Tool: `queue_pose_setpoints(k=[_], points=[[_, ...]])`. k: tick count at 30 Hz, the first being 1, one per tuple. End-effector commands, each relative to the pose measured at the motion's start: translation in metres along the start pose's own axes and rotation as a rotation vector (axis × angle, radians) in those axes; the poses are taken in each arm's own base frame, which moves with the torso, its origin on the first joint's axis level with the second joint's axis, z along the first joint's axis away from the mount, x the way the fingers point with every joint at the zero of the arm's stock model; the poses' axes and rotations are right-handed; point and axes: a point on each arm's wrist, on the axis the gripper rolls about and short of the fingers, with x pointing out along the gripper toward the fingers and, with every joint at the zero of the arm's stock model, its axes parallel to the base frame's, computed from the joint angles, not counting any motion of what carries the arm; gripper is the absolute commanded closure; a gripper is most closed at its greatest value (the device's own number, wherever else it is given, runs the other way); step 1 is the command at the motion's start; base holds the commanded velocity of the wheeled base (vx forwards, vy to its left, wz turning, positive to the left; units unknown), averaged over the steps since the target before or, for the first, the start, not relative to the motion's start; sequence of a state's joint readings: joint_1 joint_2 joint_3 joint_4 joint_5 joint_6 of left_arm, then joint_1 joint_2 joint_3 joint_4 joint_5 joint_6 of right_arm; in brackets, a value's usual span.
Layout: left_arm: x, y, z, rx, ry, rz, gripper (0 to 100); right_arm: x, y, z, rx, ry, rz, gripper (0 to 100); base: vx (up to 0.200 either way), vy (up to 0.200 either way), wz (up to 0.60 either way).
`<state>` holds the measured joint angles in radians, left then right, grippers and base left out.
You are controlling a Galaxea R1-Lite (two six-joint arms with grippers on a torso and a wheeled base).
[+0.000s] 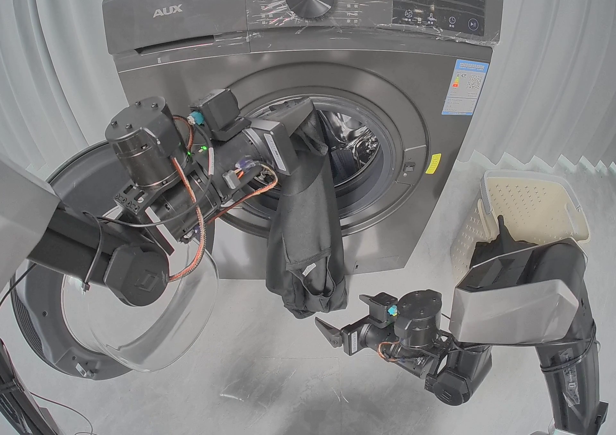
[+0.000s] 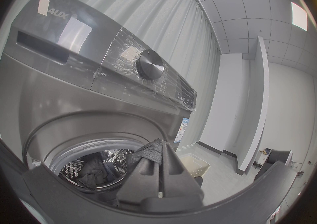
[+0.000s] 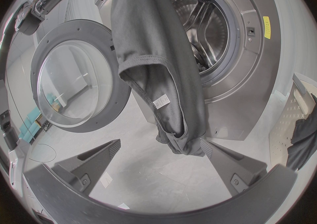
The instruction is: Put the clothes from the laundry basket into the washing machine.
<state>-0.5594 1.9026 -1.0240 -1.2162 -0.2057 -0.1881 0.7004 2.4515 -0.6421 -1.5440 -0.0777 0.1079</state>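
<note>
A dark grey garment (image 1: 307, 231) hangs in front of the washing machine's (image 1: 192, 25) open drum (image 1: 359, 147). My left gripper (image 1: 307, 120) is at the upper rim of the opening, shut on the garment's top end (image 2: 150, 150). Other dark clothes (image 2: 90, 173) lie inside the drum. My right gripper (image 1: 324, 329) is low near the floor, open, just below and beside the garment's hanging end (image 3: 178, 142), and its fingers (image 3: 99, 155) are spread wide with nothing between them. The cream laundry basket (image 1: 545, 202) stands on the right with dark clothing (image 1: 499, 243) in it.
The round glass door (image 1: 96, 301) is swung fully open to the left, beneath my left arm. Grey curtains hang behind the machine. Bare floor (image 1: 256, 378) lies in front of the machine. In the right wrist view the basket (image 3: 290, 115) is close beside the machine.
</note>
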Motion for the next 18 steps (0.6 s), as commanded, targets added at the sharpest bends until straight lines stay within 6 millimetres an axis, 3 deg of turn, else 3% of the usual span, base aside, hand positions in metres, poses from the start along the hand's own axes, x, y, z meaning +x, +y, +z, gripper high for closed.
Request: queue_pose_setpoints(k=[1,11,18], points=[[0.004,-0.001,0.007,0.003,-0.022,-0.006,100,0.017,-0.005,-0.01,0.001,-0.007,-0.008,0,0.0,0.0,0.0],[0.005,-0.005,0.023,0.011,-0.058,-0.014,100,0.059,-0.026,-0.031,-0.013,-0.038,-0.055,0,0.0,0.0,0.0],[0.004,-0.008,0.028,0.01,-0.064,-0.02,100,0.073,-0.032,-0.034,-0.01,-0.063,-0.064,0,0.0,0.0,0.0]])
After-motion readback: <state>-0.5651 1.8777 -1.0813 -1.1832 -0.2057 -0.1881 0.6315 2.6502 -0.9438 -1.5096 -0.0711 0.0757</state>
